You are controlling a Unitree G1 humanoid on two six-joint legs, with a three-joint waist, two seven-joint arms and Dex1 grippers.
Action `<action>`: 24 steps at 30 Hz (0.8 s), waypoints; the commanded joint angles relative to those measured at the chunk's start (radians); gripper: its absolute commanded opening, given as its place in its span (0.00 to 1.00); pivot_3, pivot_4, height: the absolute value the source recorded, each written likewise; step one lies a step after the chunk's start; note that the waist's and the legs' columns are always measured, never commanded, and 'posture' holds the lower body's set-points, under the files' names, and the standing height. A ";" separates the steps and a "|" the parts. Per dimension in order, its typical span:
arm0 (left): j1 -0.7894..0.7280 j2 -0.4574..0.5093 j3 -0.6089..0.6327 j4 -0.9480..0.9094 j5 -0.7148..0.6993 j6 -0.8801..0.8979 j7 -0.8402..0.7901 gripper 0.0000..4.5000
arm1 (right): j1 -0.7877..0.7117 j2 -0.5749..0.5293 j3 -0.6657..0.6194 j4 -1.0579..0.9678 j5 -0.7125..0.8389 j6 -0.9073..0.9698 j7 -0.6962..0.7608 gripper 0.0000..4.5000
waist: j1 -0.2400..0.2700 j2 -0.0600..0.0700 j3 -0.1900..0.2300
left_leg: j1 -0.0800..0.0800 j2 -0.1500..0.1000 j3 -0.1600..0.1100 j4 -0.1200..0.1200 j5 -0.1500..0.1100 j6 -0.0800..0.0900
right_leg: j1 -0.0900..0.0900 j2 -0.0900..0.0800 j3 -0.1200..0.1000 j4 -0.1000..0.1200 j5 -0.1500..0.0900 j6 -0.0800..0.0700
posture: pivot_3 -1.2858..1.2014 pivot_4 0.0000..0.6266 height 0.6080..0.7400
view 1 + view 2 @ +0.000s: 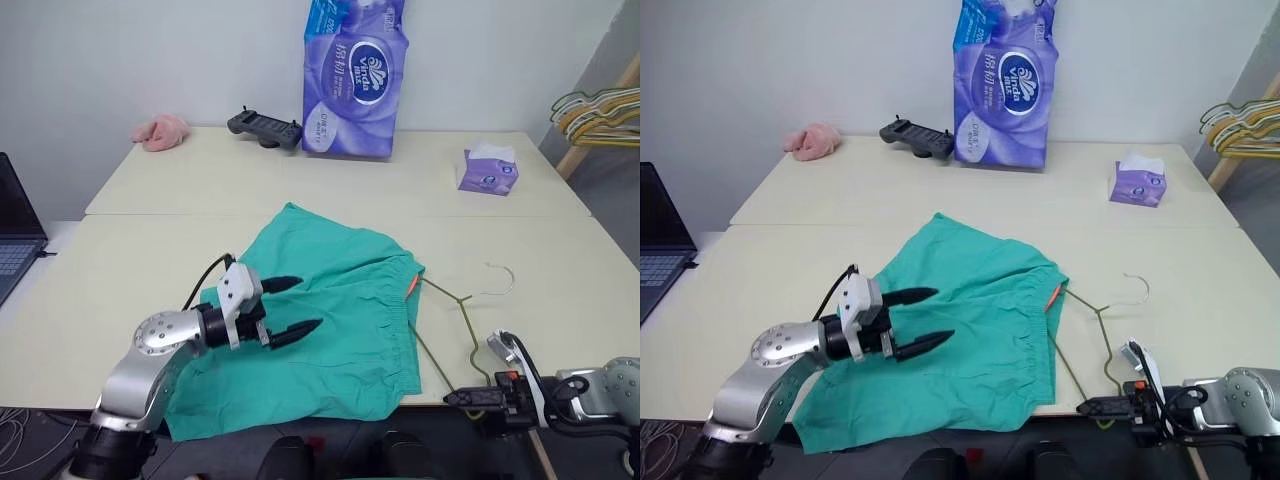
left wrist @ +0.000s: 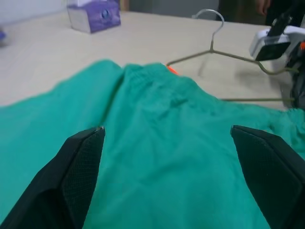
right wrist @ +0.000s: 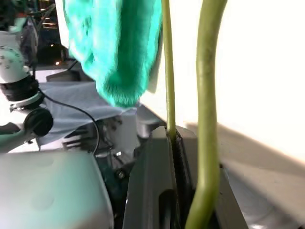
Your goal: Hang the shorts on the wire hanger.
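Left gripper [image 1: 290, 308] hovers wide open over the shorts [image 1: 330, 320]; right gripper [image 1: 472, 398] pinches the wire hanger [image 1: 455, 325], hook [image 1: 503, 275] pointing away across the counter [image 1: 150, 260].

The head's two eyes look down across the table [image 1: 560, 260]. Each wrist camera sits close, both catching the shorts [image 2: 157, 143] and the wire hanger [image 3: 207, 95].

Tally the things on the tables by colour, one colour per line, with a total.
Teal-green: 1, the shorts
Olive-gold: 1, the wire hanger
Purple: 2, the tissue pack and the tissue box
Pink: 1, the fluffy cloth
Black: 1, the controller
Total: 6
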State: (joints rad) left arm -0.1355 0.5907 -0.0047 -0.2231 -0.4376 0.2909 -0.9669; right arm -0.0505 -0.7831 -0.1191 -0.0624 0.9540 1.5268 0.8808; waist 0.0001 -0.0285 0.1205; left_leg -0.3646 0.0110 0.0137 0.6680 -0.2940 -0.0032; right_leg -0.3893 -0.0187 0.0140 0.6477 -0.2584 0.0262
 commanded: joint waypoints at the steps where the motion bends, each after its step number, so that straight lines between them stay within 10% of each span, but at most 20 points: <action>1: -0.024 -0.007 0.016 0.002 -0.010 -0.008 0.007 1.00 | -0.024 -0.011 -0.013 0.012 -0.013 -0.019 -0.005 0.00 | -0.001 0.000 0.000 | 0.000 0.000 0.000 0.000 0.000 0.000 | 0.000 0.000 0.000 0.000 0.000 -0.001 | 0.52 0.14 1.00; 24: -0.138 -0.017 0.010 0.042 -0.022 0.008 -0.022 1.00 | -0.312 -0.018 0.104 0.271 -0.071 -0.014 0.074 0.00 | -0.041 -0.004 -0.005 | 0.002 0.002 0.016 0.010 0.004 0.007 | -0.001 0.006 0.010 -0.001 0.017 0.006 | 0.52 0.09 1.00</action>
State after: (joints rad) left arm -0.2510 0.5674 -0.0035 -0.1769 -0.4534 0.3084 -0.9784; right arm -0.2914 -0.7666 0.0288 0.2233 0.8858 1.5325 0.9446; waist -0.0410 -0.0324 0.1156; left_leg -0.3641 0.0129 0.0313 0.6779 -0.2898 0.0037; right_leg -0.3919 -0.0132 0.0255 0.6465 -0.2413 0.0325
